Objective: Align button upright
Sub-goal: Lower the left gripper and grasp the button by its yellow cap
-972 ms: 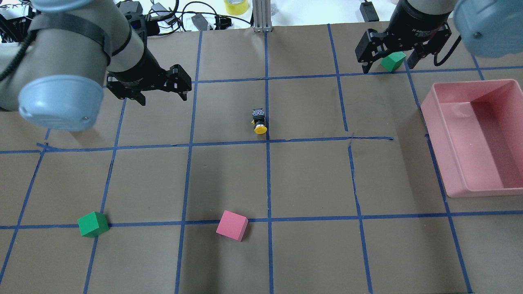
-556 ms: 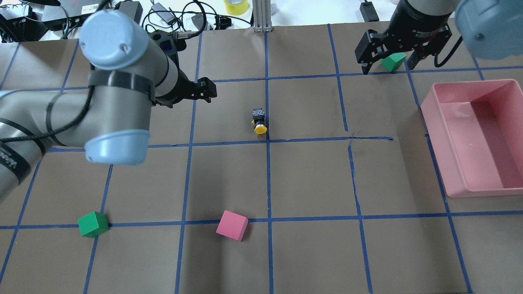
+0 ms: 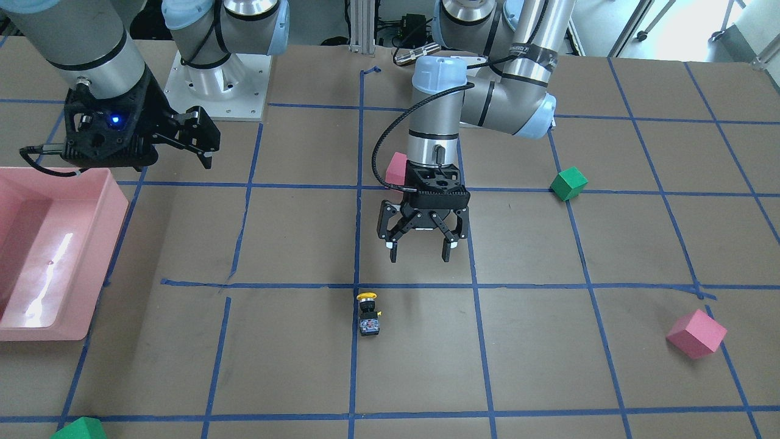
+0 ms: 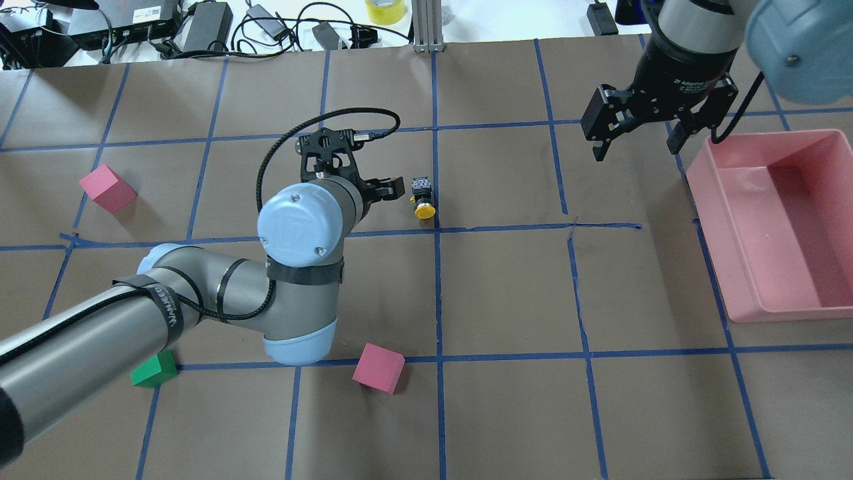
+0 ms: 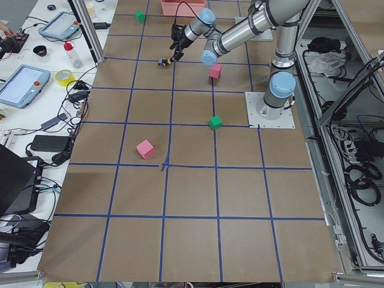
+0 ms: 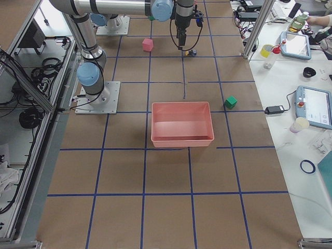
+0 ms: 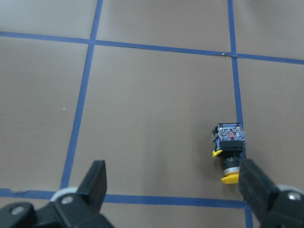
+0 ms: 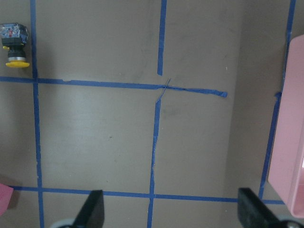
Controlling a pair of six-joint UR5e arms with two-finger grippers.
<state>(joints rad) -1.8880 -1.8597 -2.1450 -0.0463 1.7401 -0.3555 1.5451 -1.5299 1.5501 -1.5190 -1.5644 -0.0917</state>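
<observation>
Left wrist-mounted view: approach step, no grasp yet. Button (image 7: 229, 152) lies on its side on the worktop (image 7: 152, 95), over a blue tape line (image 7: 236, 95), yellow cap toward the robot. Left claw (image 7: 175, 192) is spread wide and empty, hovering. The button sits just beside one finger (image 7: 259, 194), not between the two. Next, probably: shift sideways to straddle the black body, descend, close, tip it cap-up. It's small and may roll or slip. Right claw (image 4: 634, 148) is also wide and empty by the pink bin (image 4: 723, 233), well apart from the button.
</observation>
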